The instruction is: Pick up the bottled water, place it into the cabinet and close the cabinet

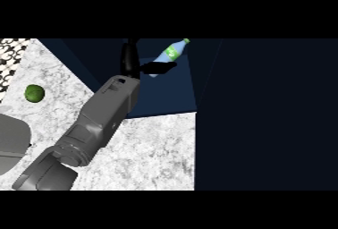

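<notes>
The bottled water (pixel 171 53) is a clear blue bottle with a green label and green cap, tilted with its cap up and to the right. It sits inside the dark blue cabinet opening (pixel 165 96) at the top middle. My left hand (pixel 157 67) reaches in from a long grey forearm (pixel 99 120) that comes from the lower left. It is open, with the thumb across the bottle's lower part and the fingers (pixel 129 53) standing up to the left of it. The bottle's base shows just below the thumb. My right hand does not show.
A large dark cabinet panel (pixel 264 112) fills the right side. The white marble counter (pixel 152 152) lies below the opening. A green round fruit (pixel 34 93) rests on it at the left. A grey rounded shape (pixel 13 138) is at the left edge, and a black-and-white patterned surface (pixel 10 58) at the top left.
</notes>
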